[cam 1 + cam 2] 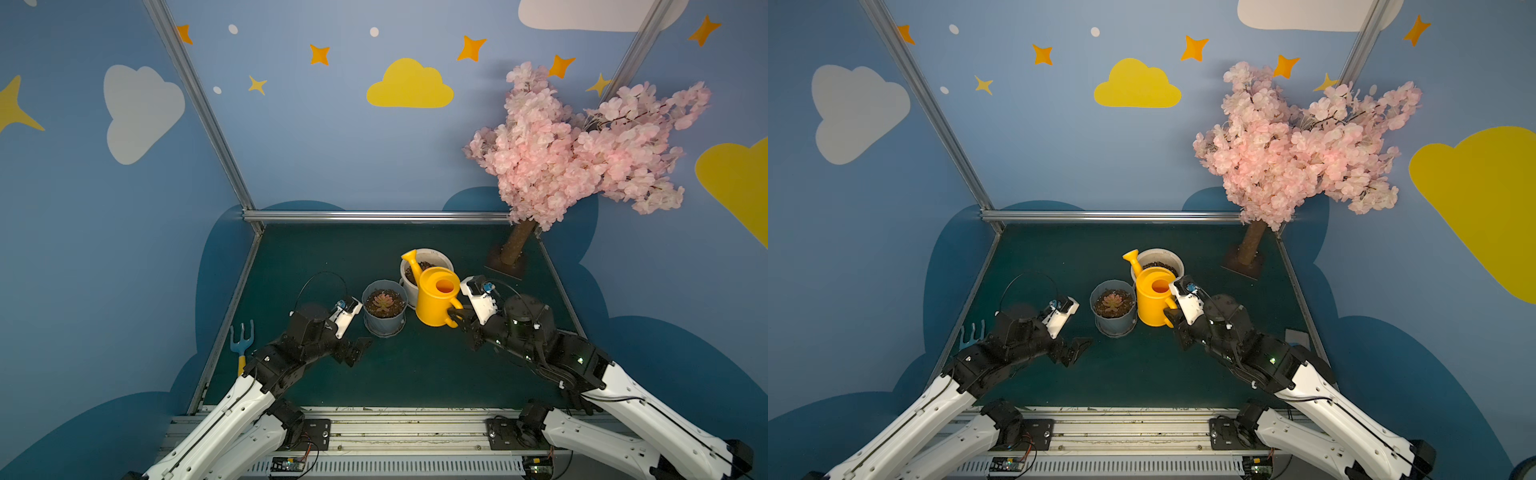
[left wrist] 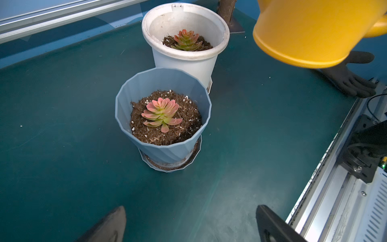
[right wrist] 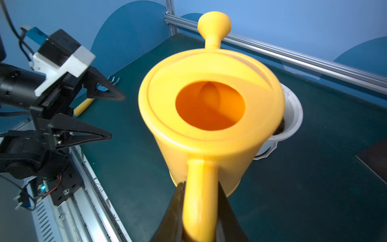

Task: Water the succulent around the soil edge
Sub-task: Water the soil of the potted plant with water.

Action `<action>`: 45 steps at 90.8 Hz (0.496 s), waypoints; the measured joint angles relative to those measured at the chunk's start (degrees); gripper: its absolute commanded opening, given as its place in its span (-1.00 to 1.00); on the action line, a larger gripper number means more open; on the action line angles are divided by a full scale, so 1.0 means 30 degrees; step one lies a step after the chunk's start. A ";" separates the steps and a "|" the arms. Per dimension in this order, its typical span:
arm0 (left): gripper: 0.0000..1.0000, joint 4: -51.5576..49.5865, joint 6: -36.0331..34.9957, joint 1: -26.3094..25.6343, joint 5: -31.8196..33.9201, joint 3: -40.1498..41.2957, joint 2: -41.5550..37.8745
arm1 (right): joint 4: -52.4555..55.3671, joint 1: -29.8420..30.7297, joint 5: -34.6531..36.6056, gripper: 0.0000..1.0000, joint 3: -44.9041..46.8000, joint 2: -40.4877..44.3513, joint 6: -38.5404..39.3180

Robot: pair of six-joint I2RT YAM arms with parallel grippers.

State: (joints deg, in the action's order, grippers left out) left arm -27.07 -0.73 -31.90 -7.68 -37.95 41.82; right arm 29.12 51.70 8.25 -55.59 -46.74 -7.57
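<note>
Green-topped bench (image 1: 415, 374): near its middle the succulent (image 2: 161, 114) sits in a blue pot (image 1: 384, 322). Just right of it, the right gripper (image 3: 201, 209) pinches the watering can (image 1: 436, 299) by its handle (image 3: 199, 184), spout (image 1: 409, 254) toward the far edge; the left gripper (image 3: 117, 116) stands spread, empty.

No writing, label, brand mark or number can be read anywhere. The yellow watering can (image 3: 211, 130), the blue pot (image 2: 163, 83) and the white pot (image 2: 184, 60) show plain surfaces. Any print on the small circuit boards (image 1: 286, 464) is too small to tell.
</note>
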 measured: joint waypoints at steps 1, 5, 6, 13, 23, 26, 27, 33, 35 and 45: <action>1.00 0.0022 0.0051 0.0000 -0.0036 -0.0015 0.0029 | 0.0080 -0.0036 0.0080 -1.00 -0.0102 -0.0051 0.0000; 1.00 0.0131 0.0277 0.0000 -0.0204 -0.0138 0.0131 | 0.0430 -0.0160 0.0423 -1.00 -0.0597 -0.0248 0.0036; 1.00 0.0168 0.0342 -0.0007 -0.0233 -0.0168 0.0168 | 0.0517 -0.0189 0.0488 -1.00 -0.0707 -0.0299 0.0036; 1.00 0.0335 0.0474 -0.0007 -0.0408 -0.0495 0.0474 | 0.1443 -0.0546 0.0896 -1.00 -0.1778 -0.0648 0.0131; 1.00 0.0437 0.0488 -0.0007 -0.0495 -0.1435 0.1348 | 0.2798 -0.1246 0.1224 -1.00 -0.3264 -0.0991 0.0401; 1.00 0.0590 0.0495 -0.0007 -0.0539 -0.1727 0.1661 | 0.3191 -0.1501 0.1224 -1.00 -0.3679 -0.1086 0.0495; 1.00 0.0670 0.0510 -0.0007 -0.0554 -0.1851 0.1792 | 0.3293 -0.1588 0.1239 -1.00 -0.3803 -0.1122 0.0510; 1.00 0.1137 0.0634 -0.0007 -0.0634 -0.2288 0.2463 | 0.4014 -0.2251 0.1071 -1.00 -0.4575 -0.1341 0.0729; 1.00 0.1282 0.0729 -0.0007 -0.0641 -0.2368 0.2681 | 0.4204 -0.2543 0.0954 -1.00 -0.4794 -0.1421 0.0780; 1.00 0.1902 0.1290 -0.0007 -0.0627 -0.2463 0.3606 | 0.4809 -0.3869 0.0146 -1.00 -0.5253 -0.1668 0.0911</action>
State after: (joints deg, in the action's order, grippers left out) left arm -21.37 3.14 -31.92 -9.56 -45.34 52.64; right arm 43.55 40.10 8.69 -71.35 -51.75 -4.84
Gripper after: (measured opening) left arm 0.998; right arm 0.190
